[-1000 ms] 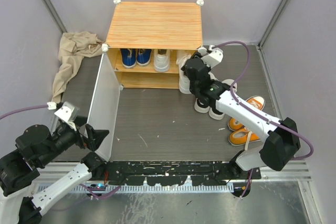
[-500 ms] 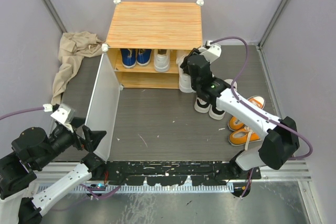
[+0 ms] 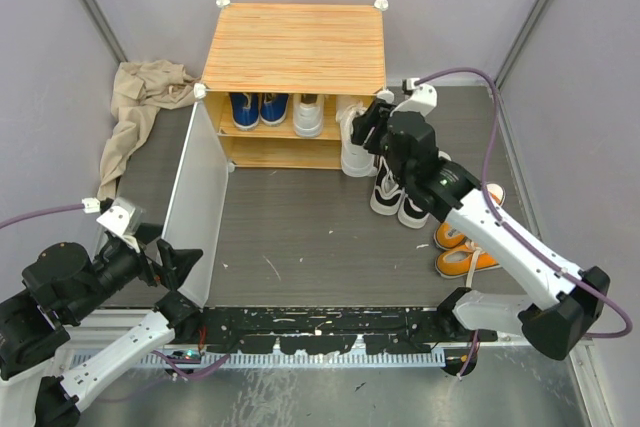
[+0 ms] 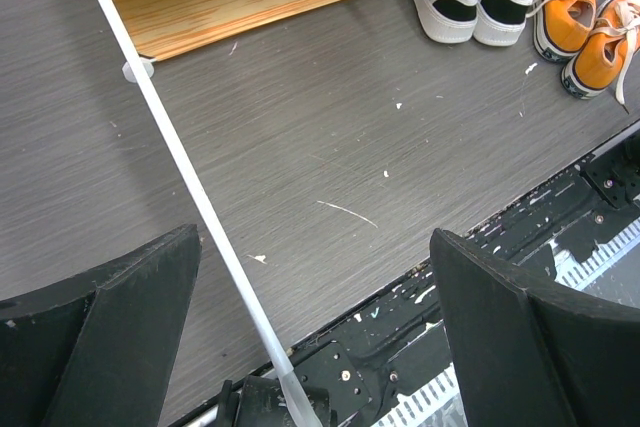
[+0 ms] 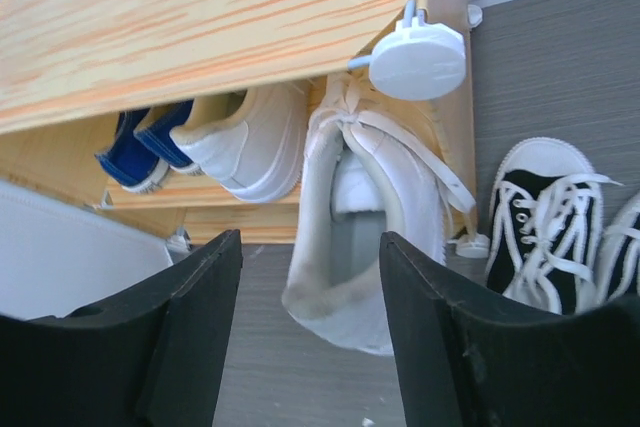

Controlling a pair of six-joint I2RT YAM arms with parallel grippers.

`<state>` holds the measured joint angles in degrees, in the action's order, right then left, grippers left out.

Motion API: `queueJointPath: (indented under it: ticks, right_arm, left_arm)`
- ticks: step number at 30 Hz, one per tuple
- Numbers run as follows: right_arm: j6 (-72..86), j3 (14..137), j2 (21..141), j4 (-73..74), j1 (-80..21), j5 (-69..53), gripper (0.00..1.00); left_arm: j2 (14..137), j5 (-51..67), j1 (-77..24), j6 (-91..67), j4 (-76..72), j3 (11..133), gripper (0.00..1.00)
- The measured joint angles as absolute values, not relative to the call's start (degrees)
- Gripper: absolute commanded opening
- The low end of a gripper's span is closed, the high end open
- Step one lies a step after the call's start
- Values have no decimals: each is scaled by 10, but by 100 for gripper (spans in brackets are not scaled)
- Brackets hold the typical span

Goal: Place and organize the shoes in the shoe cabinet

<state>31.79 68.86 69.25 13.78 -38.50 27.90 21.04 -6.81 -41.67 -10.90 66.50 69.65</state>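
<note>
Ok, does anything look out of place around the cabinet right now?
Yes. One white sneaker stands steeply tilted at the shoe cabinet's right front corner, sticking out instead of lying flat inside like the other white sneaker. A crumpled beige cloth also lies left of the cabinet.

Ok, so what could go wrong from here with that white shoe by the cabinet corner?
The white shoe leans at the shoe cabinet's front right corner under a corner knob; an off-centre grip by the open right gripper could topple it or jam it there. The black high-tops stand right beside it, so a finger may knock them. The open left gripper sits by the door edge and might swing it.
</note>
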Motion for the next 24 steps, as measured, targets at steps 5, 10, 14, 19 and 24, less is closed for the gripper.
queueJointPath:
  ticks: [5, 10, 14, 19, 24]
  right_arm:
    - [267, 693, 655, 213, -385, 254, 69]
    - [231, 684, 655, 263, -395, 230, 71]
    - [211, 669, 655, 268, -413, 217, 71]
    - [196, 665, 667, 262, -421, 214, 71]
    - [191, 646, 689, 237, -422, 236, 64]
  left_arm:
    - [214, -69, -417, -109, 665, 698, 98]
    - [218, -71, -417, -110, 664, 698, 98]
    - [220, -73, -417, -111, 664, 697, 98]
    - [225, -74, -417, -111, 663, 693, 98]
    - [225, -77, -416, -111, 663, 684, 98]
